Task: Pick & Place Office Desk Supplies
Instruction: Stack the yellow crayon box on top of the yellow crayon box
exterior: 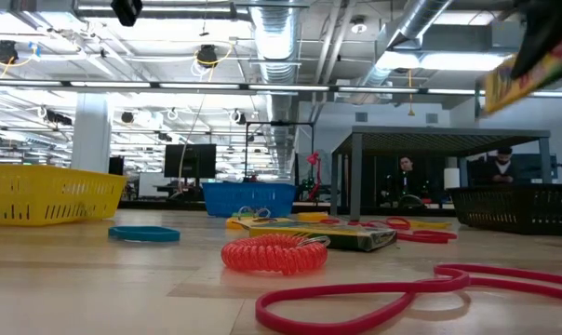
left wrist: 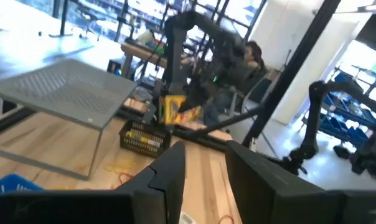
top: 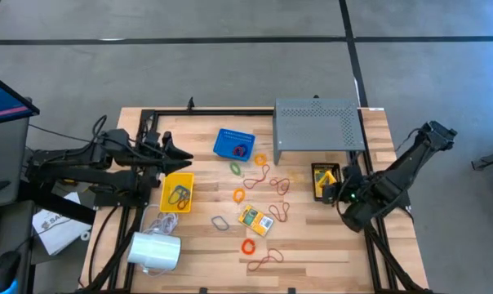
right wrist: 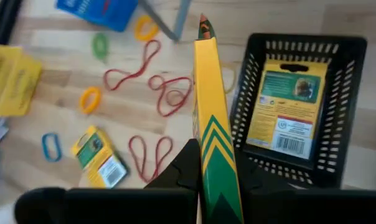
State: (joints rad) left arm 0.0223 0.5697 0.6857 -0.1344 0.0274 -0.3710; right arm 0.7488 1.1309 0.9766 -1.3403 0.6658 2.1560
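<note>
**Crayon box pinched above black basket**

Right gripper (right wrist: 216,180) clamped on slim yellow-green cardboard crayon box (right wrist: 214,118), held edge-on just at nine o'clock of black plastic mesh basket (right wrist: 337,112). Light, stiff, smooth-sided; best pinched across flat faces. Left gripper (left wrist: 203,168) part-open, empty, over yellow basket (top: 166,196).

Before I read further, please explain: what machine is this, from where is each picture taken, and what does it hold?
It is a robot with two dark arms at a wooden table. One camera looks down from above, one looks level along the tabletop, and one sits on each wrist. On the table lie loose rubber bands, a crayon box, a yellow basket, a blue basket and a grey shelf. The right hand is shut on a second crayon box, beside a black basket with one box already inside. The left hand waits near the yellow basket, holding nothing.
</note>
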